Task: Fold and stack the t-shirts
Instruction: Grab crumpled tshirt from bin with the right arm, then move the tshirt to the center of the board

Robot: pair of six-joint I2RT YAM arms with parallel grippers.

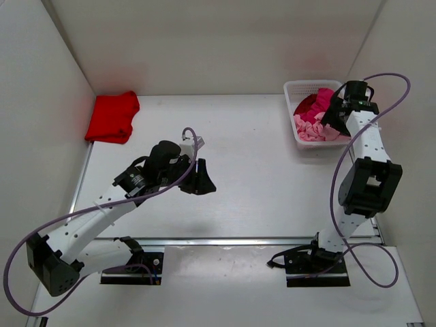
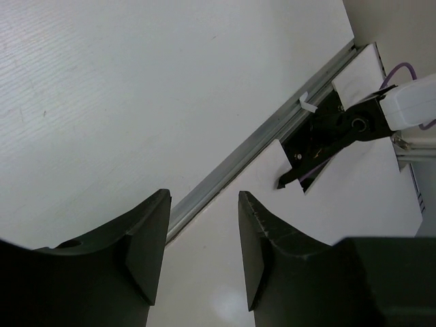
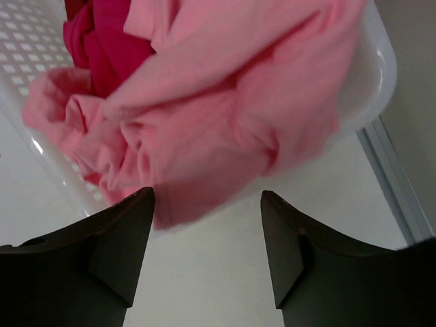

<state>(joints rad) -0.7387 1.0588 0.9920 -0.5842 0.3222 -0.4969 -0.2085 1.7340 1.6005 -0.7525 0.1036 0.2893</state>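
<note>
A bright red t-shirt (image 1: 112, 117) lies folded at the table's far left corner. A light pink t-shirt (image 1: 312, 128) and a magenta t-shirt (image 1: 315, 104) lie crumpled in the white mesh basket (image 1: 294, 87) at the far right. In the right wrist view the pink shirt (image 3: 225, 102) hangs over the basket's rim (image 3: 373, 75), with magenta cloth (image 3: 102, 41) behind it. My right gripper (image 3: 208, 204) is open and empty, just short of the pink shirt. My left gripper (image 1: 199, 178) is open and empty over the table's middle left; in the left wrist view (image 2: 203, 204) nothing is between its fingers.
White walls close in the table on the left, back and right. A metal rail (image 1: 259, 240) runs along the table's near edge, with both arm bases on its near side. The right arm's base (image 2: 334, 133) shows in the left wrist view.
</note>
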